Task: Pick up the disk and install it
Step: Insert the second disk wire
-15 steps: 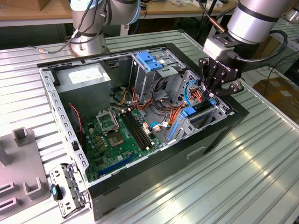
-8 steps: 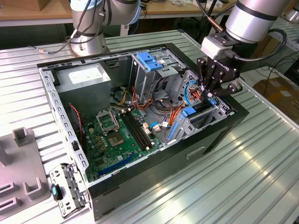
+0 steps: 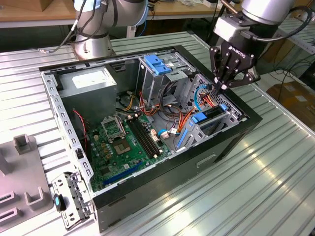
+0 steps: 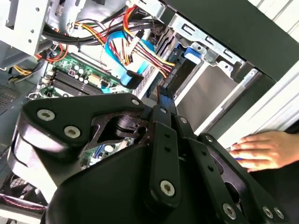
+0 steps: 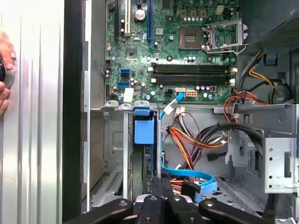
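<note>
The disk (image 3: pixel 212 114) stands on edge in the drive cage at the open case's (image 3: pixel 162 177) corner on the exterior view's right. Directly over it we see the gripper (image 3: pixel 222 87), fingers pressed together and holding nothing. An off-centre push could jam its rails, and the nearby cables (image 3: pixel 204 101) could snag. We count one disk, one gripper and one person's hand (image 4: pixel 261 149).
</note>
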Tool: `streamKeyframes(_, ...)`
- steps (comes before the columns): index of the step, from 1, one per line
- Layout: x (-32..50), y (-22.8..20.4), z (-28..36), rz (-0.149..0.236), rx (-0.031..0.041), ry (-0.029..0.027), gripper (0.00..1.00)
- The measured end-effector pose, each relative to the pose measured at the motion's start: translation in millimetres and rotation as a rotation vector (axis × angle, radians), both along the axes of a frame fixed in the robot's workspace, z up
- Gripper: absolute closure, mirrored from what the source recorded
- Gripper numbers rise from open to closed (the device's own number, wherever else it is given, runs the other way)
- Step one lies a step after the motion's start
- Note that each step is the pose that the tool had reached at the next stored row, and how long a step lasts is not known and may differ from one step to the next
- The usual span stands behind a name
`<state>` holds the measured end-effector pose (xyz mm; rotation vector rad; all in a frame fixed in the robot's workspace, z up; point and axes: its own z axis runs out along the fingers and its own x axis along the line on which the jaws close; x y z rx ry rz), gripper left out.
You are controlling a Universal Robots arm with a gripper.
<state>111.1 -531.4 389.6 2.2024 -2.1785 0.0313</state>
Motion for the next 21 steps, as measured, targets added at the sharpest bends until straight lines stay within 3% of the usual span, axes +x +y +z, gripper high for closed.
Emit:
streamKeyframes(2, 0.0, 7.1, 2.2, 0.0, -0.0153, 0.0, 0.89)
streamKeyframes(6, 0.1, 28.7, 7.1, 0.0, -0.0492, 0.0, 0.89)
streamKeyframes(8, 0.1, 32.6, 7.1, 0.001, -0.0589, 0.0034, 0.89)
streamKeyframes(11, 0.8, 37.1, 6.3, 0.003, -0.0781, 0.031, 0.89)
streamKeyframes(12, 1.1, 37.6, 5.9, 0.003, -0.081, 0.0328, 0.89)
streamKeyframes(19, 5.0, 42.7, 3.2, 0.003, -0.0839, 0.0339, 0.89)
streamKeyframes(20, 5.3, 42.8, 2.1, 0.003, -0.0855, 0.0339, 0.89)
streamKeyframes(21, 5.3, 43.0, 1.5, 0.003, -0.0927, 0.034, 0.83)
